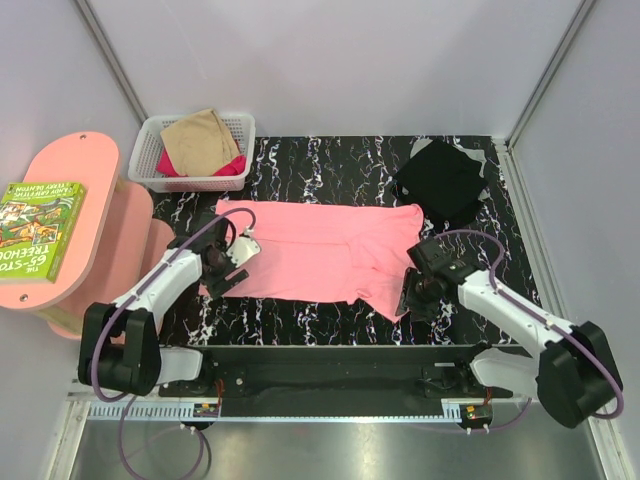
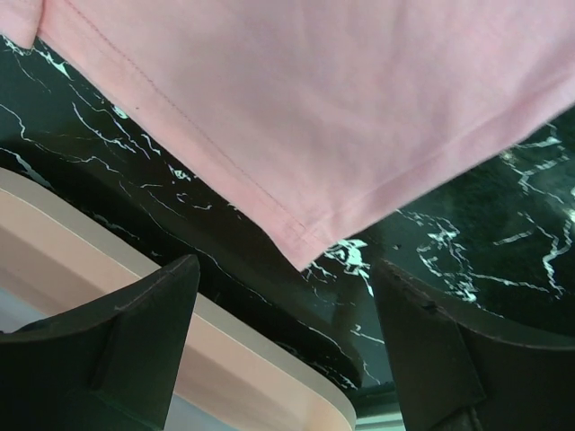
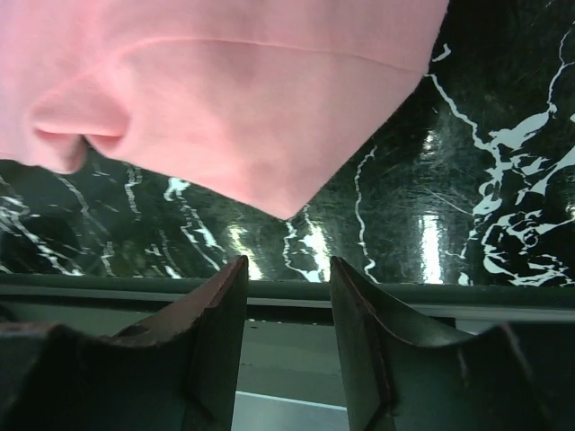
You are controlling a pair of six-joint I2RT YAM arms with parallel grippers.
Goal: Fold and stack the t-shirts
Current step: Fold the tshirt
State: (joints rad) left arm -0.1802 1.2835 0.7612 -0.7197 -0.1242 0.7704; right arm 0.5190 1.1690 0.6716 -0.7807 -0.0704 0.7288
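A salmon pink t-shirt [image 1: 320, 250] lies spread flat on the black marbled table [image 1: 330, 160]. A black t-shirt [image 1: 440, 180] sits folded at the back right. Tan [image 1: 200, 138] and magenta [image 1: 236, 165] t-shirts lie in the basket. My left gripper [image 1: 232, 272] hovers at the pink shirt's near left corner [image 2: 305, 247]. In the left wrist view this gripper [image 2: 286, 263] is open wide, with nothing between its fingers [image 2: 144, 332]. My right gripper [image 1: 415, 295] is at the shirt's near right corner [image 3: 287, 206]. In the right wrist view it [image 3: 287, 260] stands open and empty, just short of the cloth.
A white mesh basket [image 1: 160, 172] stands at the back left corner. A pink side table [image 1: 85, 170] with a green book [image 1: 40, 225] is beside the table's left edge. Grey walls close in the back and sides.
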